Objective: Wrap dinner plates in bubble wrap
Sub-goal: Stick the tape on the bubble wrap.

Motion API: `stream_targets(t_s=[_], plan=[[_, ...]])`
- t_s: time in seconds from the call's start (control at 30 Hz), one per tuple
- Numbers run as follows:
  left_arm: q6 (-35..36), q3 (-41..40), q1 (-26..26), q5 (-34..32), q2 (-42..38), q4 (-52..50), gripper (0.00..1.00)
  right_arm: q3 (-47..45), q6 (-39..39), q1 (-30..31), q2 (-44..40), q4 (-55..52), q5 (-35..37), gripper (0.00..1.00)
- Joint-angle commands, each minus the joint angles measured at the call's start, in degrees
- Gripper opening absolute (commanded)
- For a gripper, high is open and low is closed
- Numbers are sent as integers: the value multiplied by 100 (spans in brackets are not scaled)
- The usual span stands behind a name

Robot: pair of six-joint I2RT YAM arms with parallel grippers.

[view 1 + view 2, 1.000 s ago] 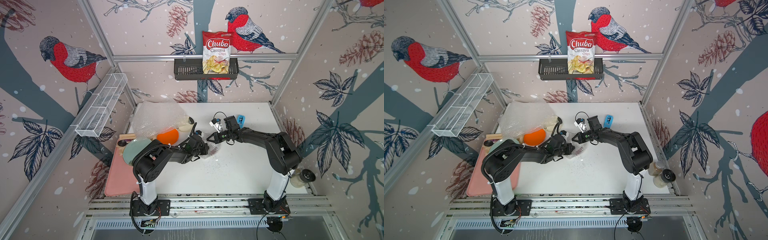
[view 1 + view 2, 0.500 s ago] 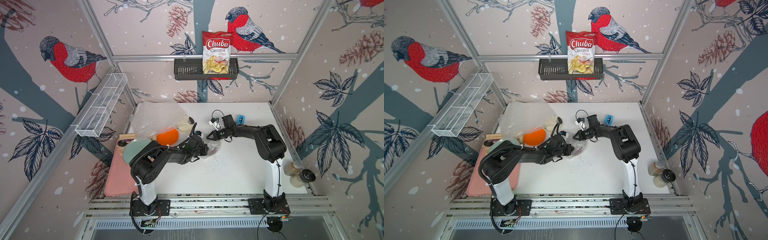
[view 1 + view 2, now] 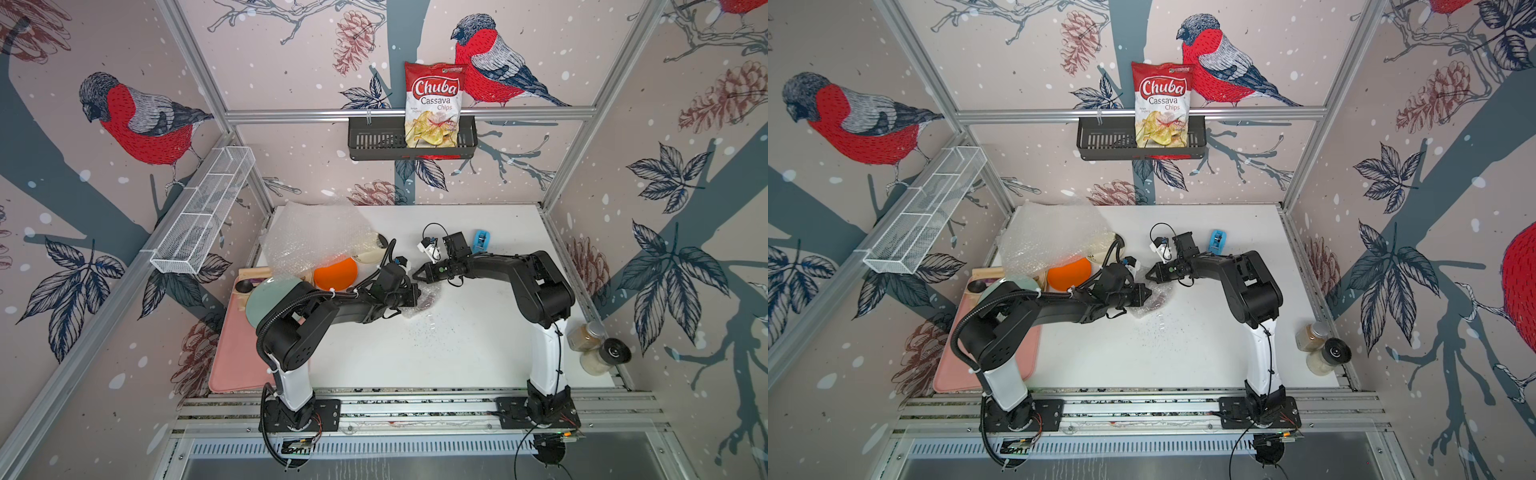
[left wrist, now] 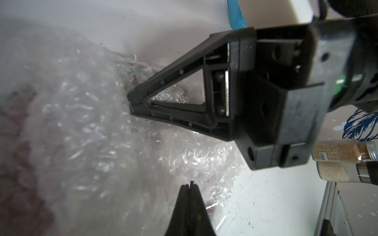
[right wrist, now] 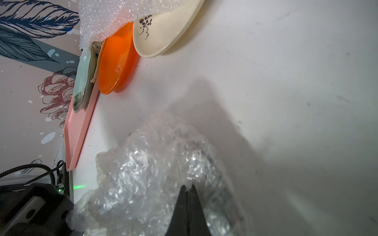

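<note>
On the white surface (image 3: pixel 457 353), inside a booth papered with red-breasted birds and pine cones, most things sit along the far left. A black basket (image 3: pixel 374 141) on the back wall holds a chips bag (image 3: pixel 434 104), and a white wire shelf (image 3: pixel 203 216) runs along the left wall. A pink tray (image 3: pixel 237 357) lies at the surface's left edge with a green plate (image 3: pixel 270 297) on it. Beside that, an orange plate (image 3: pixel 336 274) and a cream plate (image 3: pixel 370 257) are partly covered by a loose pile of wrap (image 3: pixel 316 237). A small blue object (image 3: pixel 482 241) lies toward the back, and two jars (image 3: pixel 590 336) lie near the right edge.

Near the middle of the surface, a red plate (image 3: pixel 429 301) shows dimly through crumpled bubble wrap (image 3: pixel 1156 302) bunched over it. Dark specks are scattered on the surface just in front of it.

Both arms reach in to this bundle. The left tool (image 3: pixel 417 291) has its jaws together, its tip at the near-left side of the bubble wrap. The right tool (image 3: pixel 415 275) also has its jaws together, and the left wrist view shows its tip (image 4: pixel 131 102) pressed against the crinkled film. From either wrist view I cannot tell whether a fold of film is pinched between the closed fingers (image 5: pixel 182 196). The two tips are close together, just apart, over the bundle's far-left edge.
</note>
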Motion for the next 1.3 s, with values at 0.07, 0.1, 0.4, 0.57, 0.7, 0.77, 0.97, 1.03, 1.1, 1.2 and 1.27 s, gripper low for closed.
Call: stream_targets(t_s=[0.07, 0.1, 0.4, 0.57, 0.7, 0.77, 0.97, 1.03, 1.1, 1.2, 1.27], plan=[[-123, -770, -20, -343, -616, 637, 0, -64, 43, 26, 17, -390, 446, 0], [-92, -929, -20, -275, -718, 669, 0, -61, 54, 24, 15, -383, 483, 0], [434, -1222, -10, -235, -1761, 360, 13, 35, 75, 52, 70, -385, 537, 0], [683, -81, 95, 159, -860, -340, 12, 38, 78, 72, 71, -381, 539, 0], [714, 433, 94, 336, -60, -432, 8, 54, 133, 97, 73, -347, 528, 0], [707, 509, 87, 549, 188, -246, 7, 45, 155, 110, 67, -328, 515, 0], [723, 474, 50, 411, 749, -285, 1, 74, 355, 152, -86, -208, 454, 2], [627, 166, 50, 412, 703, -71, 0, 130, 449, 147, -240, -154, 493, 7], [525, -97, 50, 406, 637, 118, 0, 205, 503, 158, -419, -139, 692, 19], [433, -225, 50, 395, 640, 240, 0, 101, 604, 158, -844, -45, 1330, 42], [391, -239, 50, 421, 636, 296, 0, -106, 650, 178, -1124, -35, 1873, 48]])
